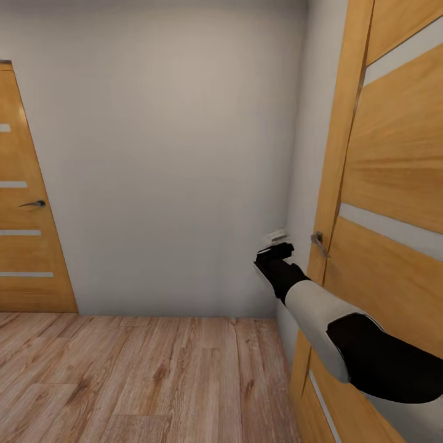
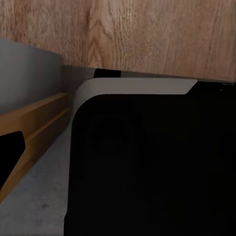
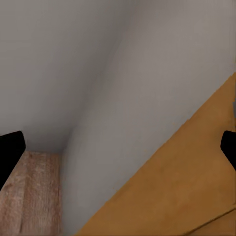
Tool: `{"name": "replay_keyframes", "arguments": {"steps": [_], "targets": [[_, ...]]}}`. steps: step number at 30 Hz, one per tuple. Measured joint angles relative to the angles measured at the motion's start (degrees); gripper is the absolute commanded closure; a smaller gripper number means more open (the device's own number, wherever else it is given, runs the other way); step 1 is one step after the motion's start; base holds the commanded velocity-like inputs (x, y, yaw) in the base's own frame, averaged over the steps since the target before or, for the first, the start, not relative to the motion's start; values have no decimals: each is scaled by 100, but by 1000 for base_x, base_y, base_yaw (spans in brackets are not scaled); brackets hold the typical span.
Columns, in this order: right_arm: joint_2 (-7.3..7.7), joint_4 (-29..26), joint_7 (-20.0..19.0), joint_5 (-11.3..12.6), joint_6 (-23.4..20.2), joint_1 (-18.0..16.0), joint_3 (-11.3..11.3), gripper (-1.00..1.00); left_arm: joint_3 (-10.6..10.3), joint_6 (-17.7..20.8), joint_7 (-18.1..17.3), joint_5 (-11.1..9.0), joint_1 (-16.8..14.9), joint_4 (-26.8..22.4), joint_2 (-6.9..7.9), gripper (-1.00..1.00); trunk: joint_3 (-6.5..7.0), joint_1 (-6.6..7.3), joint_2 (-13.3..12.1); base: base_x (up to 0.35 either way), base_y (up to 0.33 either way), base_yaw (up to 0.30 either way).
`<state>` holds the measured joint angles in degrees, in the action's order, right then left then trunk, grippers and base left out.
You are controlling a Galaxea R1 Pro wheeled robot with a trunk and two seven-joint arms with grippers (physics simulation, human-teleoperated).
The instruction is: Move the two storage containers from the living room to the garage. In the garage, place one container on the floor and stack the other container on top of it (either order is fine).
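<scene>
- Right arm's black gripper (image 1: 275,251) beside the grey lever handle (image 1: 318,242) of the orange wood door (image 1: 394,184), not touching; fingers (image 3: 10,152) apart.
- Left gripper state: can't tell.
- Second orange door (image 1: 27,215) far left of the handle; wood-plank floor (image 1: 141,375) below.

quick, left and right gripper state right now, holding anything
Left gripper: cannot be told; its wrist view shows only one clear fingertip.
Right gripper: open, holding nothing, near the door handle of the orange-wood door.

Hallway: wood-plank floor (image 1: 141,375), orange-wood doors (image 1: 394,160).
</scene>
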<state>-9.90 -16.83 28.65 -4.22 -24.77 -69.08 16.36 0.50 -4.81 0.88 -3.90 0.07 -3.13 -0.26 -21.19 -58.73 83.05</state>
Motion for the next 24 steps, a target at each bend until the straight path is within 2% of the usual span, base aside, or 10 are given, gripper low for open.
{"name": "replay_keyframes", "arguments": {"steps": [12,19,22,24], "targets": [[-9,273,-63,25,10,198,1,-100,2,5,-15,0,0,-21,-2,-100,0,0,0,0,0,0],[-9,298,-126,32,43,886,-11,-100,8,0,-17,0,0,-21,1,-100,-1,0,0,0,0,0],[-9,304,-298,31,43,1018,-8,-100,15,0,-17,0,0,-18,1,-100,0,0,0,0,0,0],[-9,431,-543,36,49,1057,-10,-100,20,-1,-17,0,0,-18,1,-100,0,0,0,0,0,0]]}}
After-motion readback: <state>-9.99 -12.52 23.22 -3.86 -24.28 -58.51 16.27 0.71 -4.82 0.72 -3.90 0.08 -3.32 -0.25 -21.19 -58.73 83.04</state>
